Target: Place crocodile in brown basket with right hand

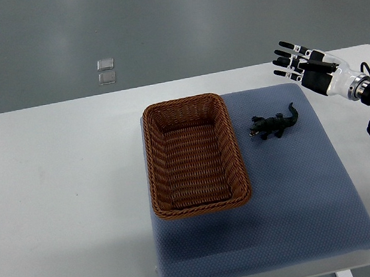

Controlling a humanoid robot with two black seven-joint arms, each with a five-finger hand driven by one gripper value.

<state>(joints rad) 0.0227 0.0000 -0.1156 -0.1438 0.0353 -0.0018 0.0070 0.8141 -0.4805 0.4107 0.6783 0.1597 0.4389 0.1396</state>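
White table (64, 192) under a blue mat (298, 192)

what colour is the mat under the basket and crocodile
Blue-grey with a fine dotted texture; the mat shows clearly in the top view, the only camera.

We see our brown basket (181, 103) on the blue mat (299, 199), the crocodile (275, 124) lying just right of the basket, apart from its rim, our right hand (308, 71) farther right of the basket, fingers (288, 54) spread, holding nothing
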